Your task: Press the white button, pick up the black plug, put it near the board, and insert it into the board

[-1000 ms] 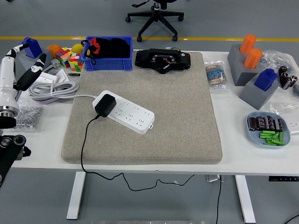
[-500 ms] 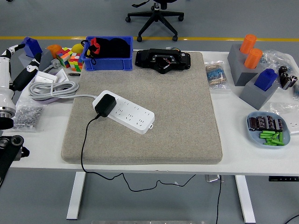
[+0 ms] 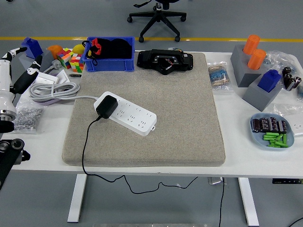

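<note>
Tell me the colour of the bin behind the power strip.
Blue; the bin shows best in the head view.

Blk plug [image 3: 106, 107] in white board [image 3: 127, 113] on beige-grey mat [image 3: 180, 118]; white table [image 3: 142, 163]. Blue bin [image 3: 110, 63] at mat's far-left corner. Orange cylinders [image 3: 253, 50] on grey blocks, far-right.

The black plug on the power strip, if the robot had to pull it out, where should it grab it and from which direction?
Probably grip the black plug by its boxy body, fingers on its two side faces, coming from above. It sits plugged into the left end of the white power strip, and its cable leaves toward the table's near edge, so the top and sides are free. The left hand rests at the table's left edge.
</note>
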You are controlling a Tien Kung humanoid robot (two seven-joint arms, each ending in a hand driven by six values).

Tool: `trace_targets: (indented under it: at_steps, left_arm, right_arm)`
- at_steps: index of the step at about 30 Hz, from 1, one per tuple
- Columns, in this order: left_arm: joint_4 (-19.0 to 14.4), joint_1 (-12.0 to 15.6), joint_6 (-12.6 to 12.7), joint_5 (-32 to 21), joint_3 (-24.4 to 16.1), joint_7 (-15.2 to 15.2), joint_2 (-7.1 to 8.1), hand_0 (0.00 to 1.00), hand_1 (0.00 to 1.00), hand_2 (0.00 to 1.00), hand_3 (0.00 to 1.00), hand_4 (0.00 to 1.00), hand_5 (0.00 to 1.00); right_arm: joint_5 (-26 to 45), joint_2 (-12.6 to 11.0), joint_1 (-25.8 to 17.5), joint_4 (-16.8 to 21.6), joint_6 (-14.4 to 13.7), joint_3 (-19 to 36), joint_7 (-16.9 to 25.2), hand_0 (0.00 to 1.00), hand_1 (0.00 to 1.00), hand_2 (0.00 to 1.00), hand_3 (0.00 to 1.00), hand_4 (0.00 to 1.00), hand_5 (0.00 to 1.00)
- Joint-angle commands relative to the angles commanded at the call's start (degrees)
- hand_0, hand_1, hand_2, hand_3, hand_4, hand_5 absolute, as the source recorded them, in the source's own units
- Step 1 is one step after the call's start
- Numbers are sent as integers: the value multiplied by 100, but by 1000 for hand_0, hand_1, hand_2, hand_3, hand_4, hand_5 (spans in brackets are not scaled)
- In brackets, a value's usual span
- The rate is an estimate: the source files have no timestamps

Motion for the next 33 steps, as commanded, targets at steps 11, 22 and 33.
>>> trace_targets:
  at_steps: [11, 22, 33]
  left_arm:
    - [-25, 24, -34, -4, 9, 35, -6, 994, 947, 879, 774, 806, 721]
    - [-38, 8, -84, -28, 21, 67, 2, 993, 946, 875, 766, 801, 719]
    - [-66, -7, -99, -37, 1, 93, 7, 991, 944, 873, 764, 786, 727]
  right_arm:
    - [-21, 14, -10, -3, 27, 14, -46, 615, 571, 567, 583, 646, 386]
    - [-34, 28, 32, -6, 30, 51, -38, 615, 573, 571, 582, 647, 387]
    - [-48, 40, 47, -7, 36, 66, -36, 613, 574, 572, 579, 650, 386]
